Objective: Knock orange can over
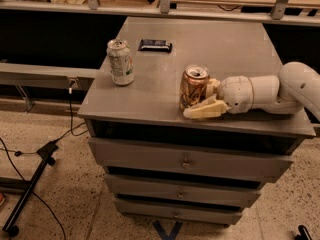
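Observation:
The orange can (192, 88) stands upright near the front edge of the grey cabinet top (235, 49), right of the middle. My gripper (204, 100) reaches in from the right, low over the top. Its pale near finger (205, 111) lies along the front of the can's base. The far finger (213, 86) is beside the can's right side. The fingers are spread, with the can's right edge between them.
A white-and-green can (120, 62) stands upright at the left of the cabinet top. A dark flat bar (155, 45) lies behind it. The cabinet has drawers (186, 162) below. A black stand (30, 188) and cables lie on the floor at left.

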Robot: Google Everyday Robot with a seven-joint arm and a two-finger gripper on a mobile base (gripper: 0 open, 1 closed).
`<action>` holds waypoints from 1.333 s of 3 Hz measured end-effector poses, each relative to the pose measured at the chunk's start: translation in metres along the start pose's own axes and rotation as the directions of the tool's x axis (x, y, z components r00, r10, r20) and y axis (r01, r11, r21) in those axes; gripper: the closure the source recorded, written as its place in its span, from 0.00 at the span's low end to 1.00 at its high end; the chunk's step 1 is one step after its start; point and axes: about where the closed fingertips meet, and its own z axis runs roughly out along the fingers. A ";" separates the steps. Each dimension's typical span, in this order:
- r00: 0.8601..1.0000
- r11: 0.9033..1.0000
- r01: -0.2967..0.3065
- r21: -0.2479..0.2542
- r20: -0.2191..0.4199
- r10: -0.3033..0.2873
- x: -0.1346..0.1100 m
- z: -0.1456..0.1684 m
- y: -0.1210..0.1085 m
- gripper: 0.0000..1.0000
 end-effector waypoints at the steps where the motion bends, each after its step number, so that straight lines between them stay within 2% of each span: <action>1: 1.000 1.000 0.001 -0.006 0.000 -0.001 -0.001 0.003 0.000 0.70; 2: 1.000 1.000 0.007 -0.011 -0.004 -0.007 -0.003 0.007 0.001 0.93; 3: 0.995 0.999 0.035 0.010 -0.095 -0.033 -0.022 0.007 -0.005 1.00; 4: 0.974 0.994 0.090 0.063 -0.215 -0.074 -0.055 -0.002 -0.019 1.00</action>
